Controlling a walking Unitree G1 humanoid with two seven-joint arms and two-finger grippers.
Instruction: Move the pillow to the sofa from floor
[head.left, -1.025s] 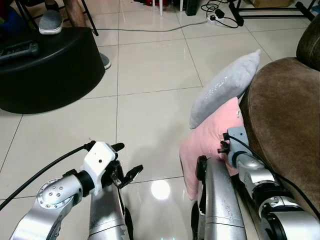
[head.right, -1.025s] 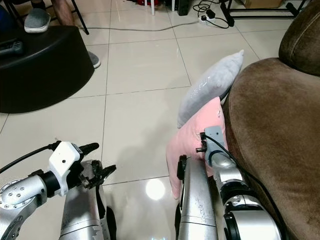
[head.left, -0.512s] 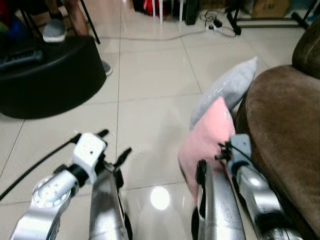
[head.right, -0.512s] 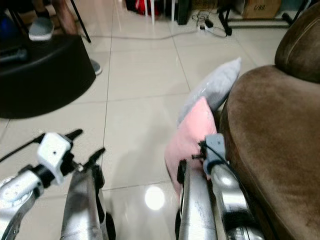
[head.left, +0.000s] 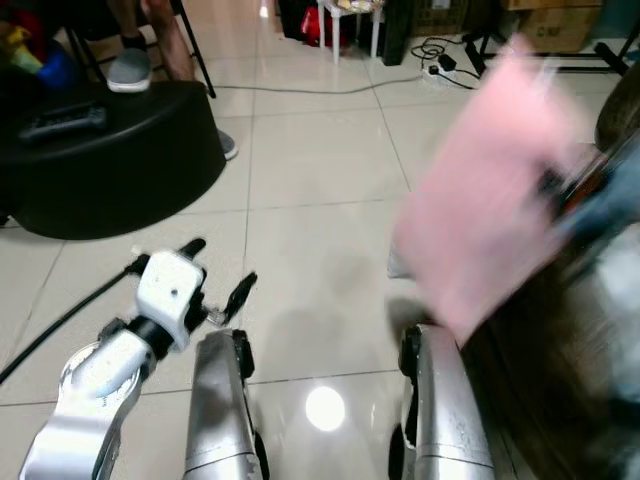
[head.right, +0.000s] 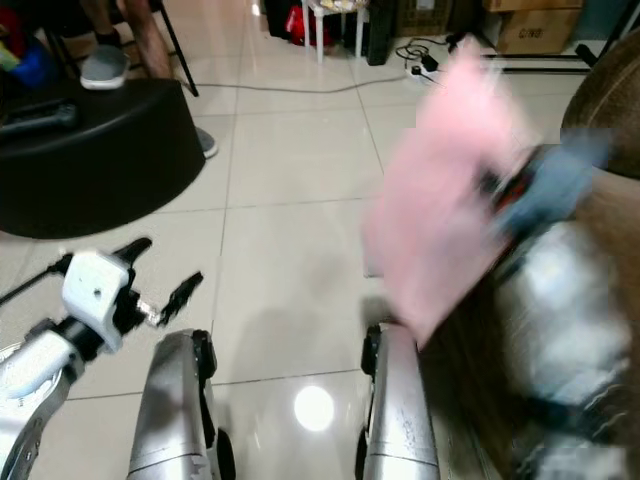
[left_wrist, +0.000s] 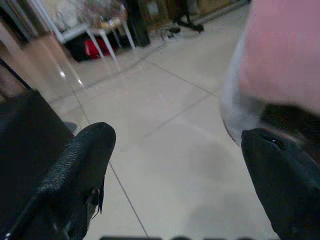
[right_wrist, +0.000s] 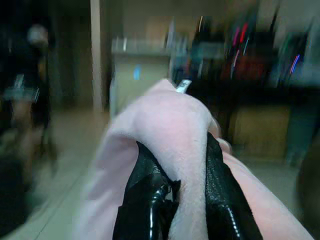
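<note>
Pillow now off the floor, mid-swing toward sofa.
Left gripper (head.left: 222, 287) idle low, fingers spread, empty; pink pillow (head.left: 490, 180) blurred, raised since a second ago, pinched tight by right gripper (right_wrist: 184, 175); sofa (head.right: 610, 90) next.
</note>
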